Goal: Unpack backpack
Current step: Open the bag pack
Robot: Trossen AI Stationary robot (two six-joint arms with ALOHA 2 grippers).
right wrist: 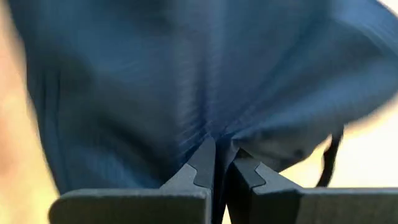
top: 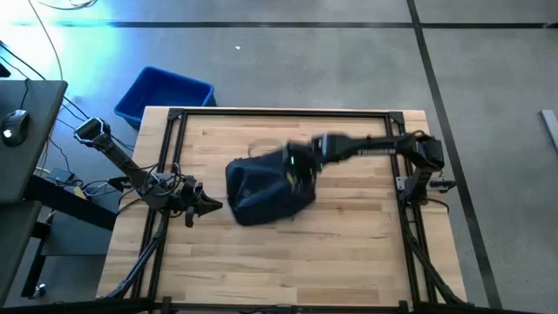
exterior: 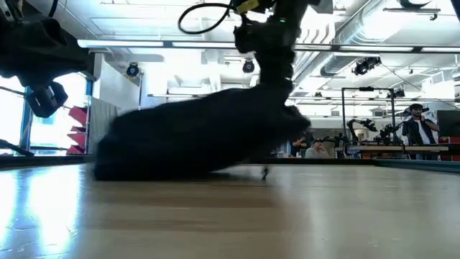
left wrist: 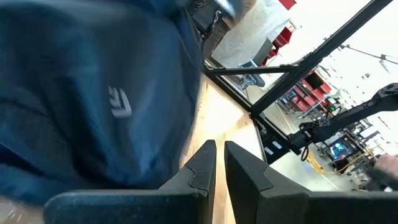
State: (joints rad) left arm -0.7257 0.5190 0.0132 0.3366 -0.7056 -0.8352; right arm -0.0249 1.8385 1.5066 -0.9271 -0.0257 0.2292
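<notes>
My right jaws are pinched tight on a fold of the backpack (right wrist: 205,81), the blue cloth puckering right where the two tips meet. Right gripper (top: 301,170) sits on the bag's upper right side, near the middle of the counter (top: 288,262). From table height the bag (exterior: 201,133) looks hauled up at that end, its right side lifted and its left side resting on the wood, a thin strap dangling under the raised edge.

My left jaws are closed on nothing. Left gripper (top: 207,206) hangs just beside the bag's left edge, and its camera shows the pale square logo (left wrist: 119,102) close in front of me.

I'd call this the very start: getting a hold on the bag so it can be opened. I see nothing taken out. A blue bin (top: 166,94) waits off the far left corner.

Next I need the zip or the mouth found, and I can't see either yet. Cloth pinched this thin could slip, so lift gently.
</notes>
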